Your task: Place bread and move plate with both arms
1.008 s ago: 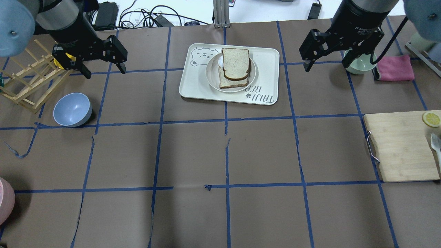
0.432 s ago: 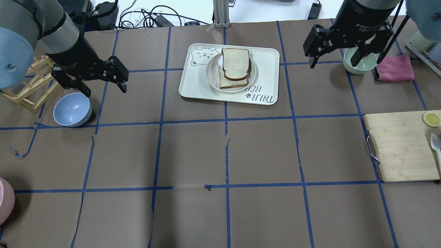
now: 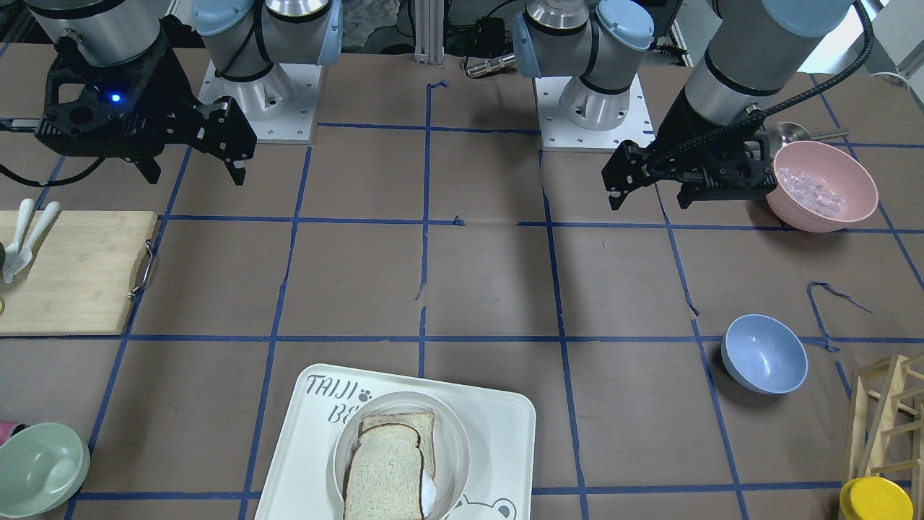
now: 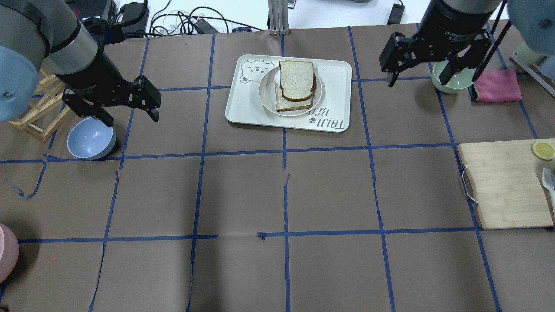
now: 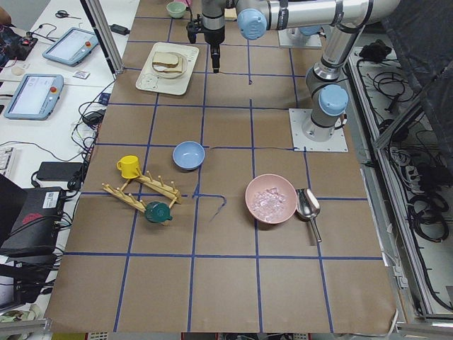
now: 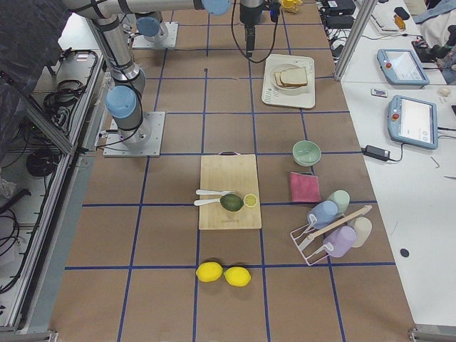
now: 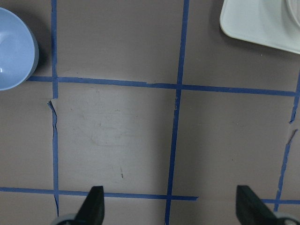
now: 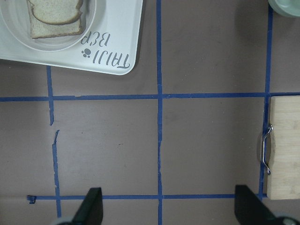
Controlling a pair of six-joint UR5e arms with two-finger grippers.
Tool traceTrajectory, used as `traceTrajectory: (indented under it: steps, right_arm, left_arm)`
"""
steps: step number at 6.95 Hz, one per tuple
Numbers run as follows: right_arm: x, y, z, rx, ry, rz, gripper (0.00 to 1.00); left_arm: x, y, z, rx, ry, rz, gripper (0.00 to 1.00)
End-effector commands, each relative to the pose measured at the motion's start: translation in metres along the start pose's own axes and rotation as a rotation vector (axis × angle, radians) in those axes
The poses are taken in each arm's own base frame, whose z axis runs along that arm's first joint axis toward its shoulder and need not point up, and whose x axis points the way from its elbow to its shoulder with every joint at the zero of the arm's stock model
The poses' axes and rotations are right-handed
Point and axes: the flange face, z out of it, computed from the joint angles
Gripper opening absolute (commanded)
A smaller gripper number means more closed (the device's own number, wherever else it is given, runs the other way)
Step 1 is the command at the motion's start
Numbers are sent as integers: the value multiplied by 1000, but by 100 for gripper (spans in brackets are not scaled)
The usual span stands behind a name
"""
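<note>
Overhead and wrist views of the worktop [image 4: 329, 190], covered in brown paper with a blue tape grid. The bread [image 4: 297, 80], a speckled slice with a dark brown crust, lies on top of a second slice [image 4: 292, 104] with a paler crust, partly covering it; both rest on the plate [image 4: 264, 95]. The plate stands inside a cream tray [image 4: 334, 78] printed with a bear, at the far middle of the worktop. The left end effector [image 4: 131, 118] hangs above bare paper well to the left of the tray, fingers spread wide and nothing between them; the left wrist view shows both fingertips apart over the tape lines. A blue bowl [image 4: 91, 138] sits just beside it, and in the overhead view one finger overlaps the bowl's far rim. The right end effector [image 4: 417, 80] hangs to the right of the tray, likewise spread wide and empty, as the right wrist view confirms. One of its fingers overlaps a green bowl [image 4: 455, 84] in the overhead view, and a pink cloth [image 4: 496, 85] lies just beyond that bowl. Neither end effector touches the bread, plate or tray. A cutting board [image 4: 505, 186] with a lemon slice [image 4: 542, 150] lies at the right edge, and a wooden rack [image 4: 32, 121] at the left edge.
</note>
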Motion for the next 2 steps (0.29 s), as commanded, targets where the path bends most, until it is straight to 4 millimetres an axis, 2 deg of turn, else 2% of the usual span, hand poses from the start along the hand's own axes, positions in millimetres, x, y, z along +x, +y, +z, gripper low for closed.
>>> traceTrajectory:
  steps: [1, 2]
  right_arm:
    - [1, 0, 0, 0, 1, 1, 100]
    - [0, 0, 1, -2, 1, -3, 100]
  left_arm:
    - [0, 2, 2, -2, -1, 4, 100]
    - [1, 3, 1, -2, 4, 8, 100]
